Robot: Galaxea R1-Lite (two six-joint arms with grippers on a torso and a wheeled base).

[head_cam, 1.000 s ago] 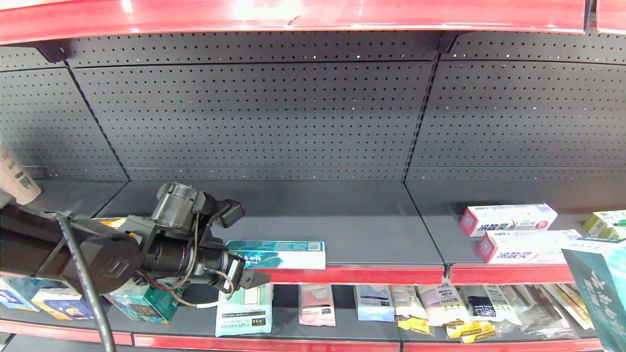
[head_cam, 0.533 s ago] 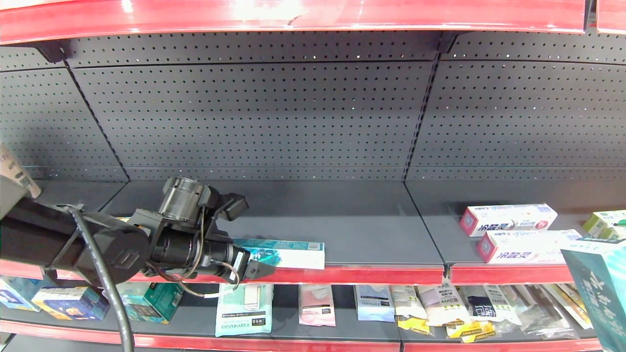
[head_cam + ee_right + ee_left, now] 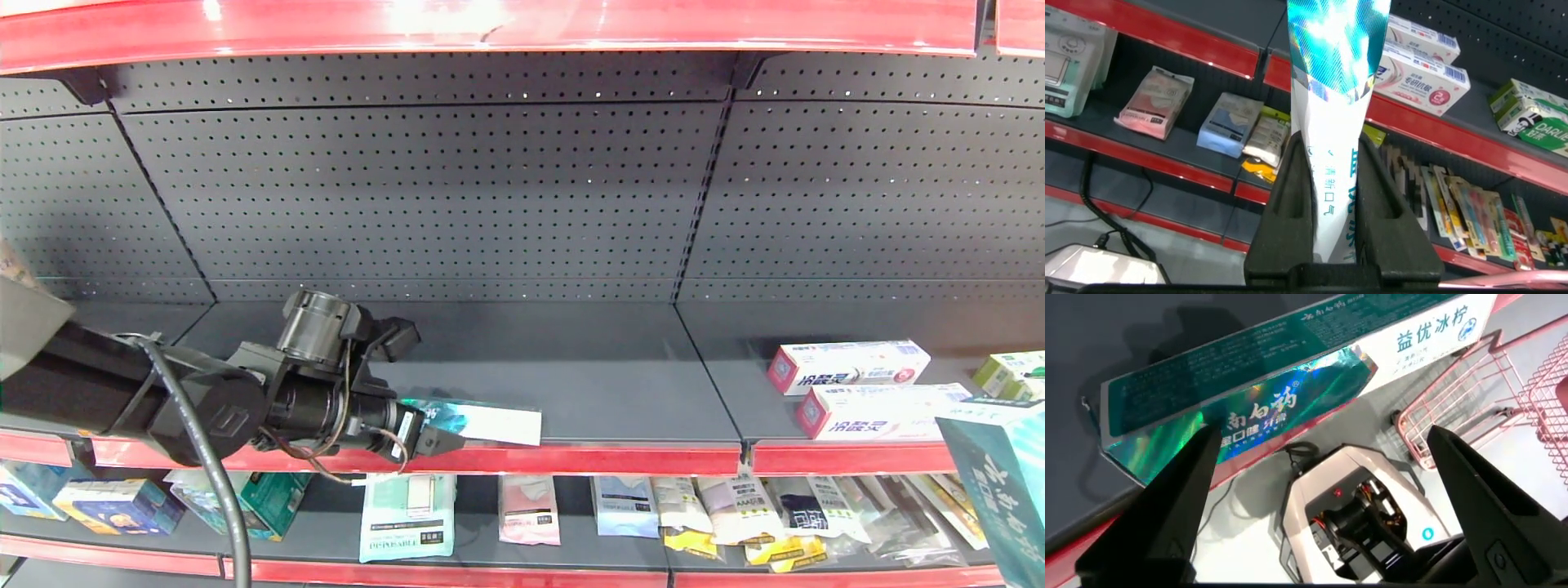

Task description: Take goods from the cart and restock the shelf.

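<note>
Shelf (image 3: 571,367) of grey metal with a red front lip. At the lip, the left gripper (image 3: 433,437) is empty, jaws spread wide at the end of a teal toothpaste box (image 3: 490,423) lying flat along the front edge. Farther right, the right gripper (image 3: 1333,151) is clamped on a second teal box (image 3: 1339,49), held in the air. 2 white boxes (image 3: 849,365) lie on the shelf's right part.

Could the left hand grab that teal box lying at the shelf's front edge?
Probably yes: the left hand is open and right beside the teal box's end, with nothing between them.
</note>
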